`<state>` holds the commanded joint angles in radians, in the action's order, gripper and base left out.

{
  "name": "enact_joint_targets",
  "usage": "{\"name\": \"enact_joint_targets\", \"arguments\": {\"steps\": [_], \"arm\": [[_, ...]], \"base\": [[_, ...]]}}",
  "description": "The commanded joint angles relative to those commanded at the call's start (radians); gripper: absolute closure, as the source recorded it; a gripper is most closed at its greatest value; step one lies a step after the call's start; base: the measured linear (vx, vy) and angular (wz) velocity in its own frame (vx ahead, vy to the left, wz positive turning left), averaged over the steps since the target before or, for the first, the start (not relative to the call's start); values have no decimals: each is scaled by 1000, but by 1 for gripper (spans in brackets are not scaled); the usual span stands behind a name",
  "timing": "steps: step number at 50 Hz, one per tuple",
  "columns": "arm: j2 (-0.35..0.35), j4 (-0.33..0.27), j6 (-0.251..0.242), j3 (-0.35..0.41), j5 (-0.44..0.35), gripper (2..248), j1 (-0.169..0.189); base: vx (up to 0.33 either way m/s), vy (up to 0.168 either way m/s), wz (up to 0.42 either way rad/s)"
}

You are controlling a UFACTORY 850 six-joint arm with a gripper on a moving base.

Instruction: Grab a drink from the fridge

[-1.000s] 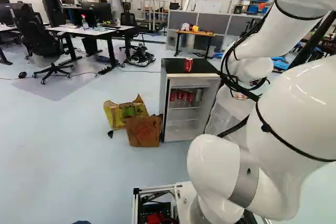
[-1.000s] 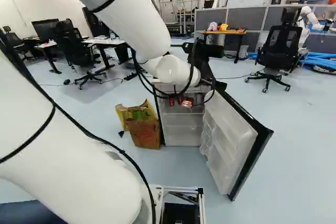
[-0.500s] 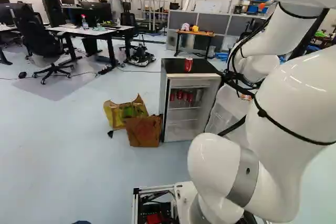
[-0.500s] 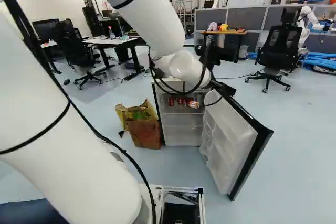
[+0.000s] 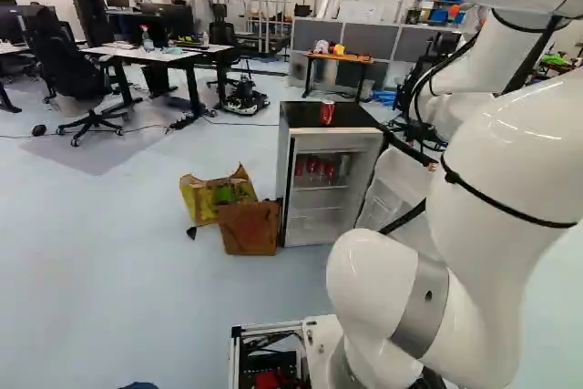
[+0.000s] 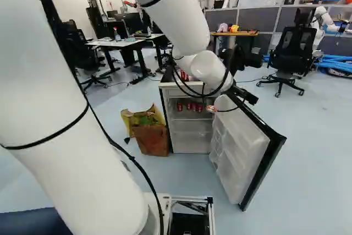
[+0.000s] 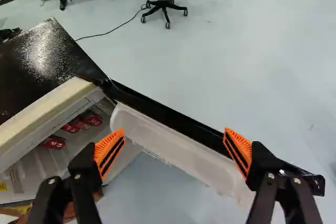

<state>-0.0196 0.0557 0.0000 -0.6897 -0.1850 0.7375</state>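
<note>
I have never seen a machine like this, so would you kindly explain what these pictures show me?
The machine is one white robot arm on a moving base. Two cameras on that base, one behind the arm to its left and one to its right, look ahead at the same scene, so there is only one fridge. Its door stands open. One red can is on its black top, and more red cans are inside. Beside it on the floor are a yellow bag and a brown one.

The third camera rides on the wrist, looking along the gripper. The two orange pads stand apart, with the fridge door beyond them; nothing is held.
</note>
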Motion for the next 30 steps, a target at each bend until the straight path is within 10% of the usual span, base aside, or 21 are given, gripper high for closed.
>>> {"name": "enact_joint_targets", "arguments": {"steps": [30], "arm": [[-112, 89, 0, -119, 64, 3, 68]], "base": [[0, 0, 0]]}}
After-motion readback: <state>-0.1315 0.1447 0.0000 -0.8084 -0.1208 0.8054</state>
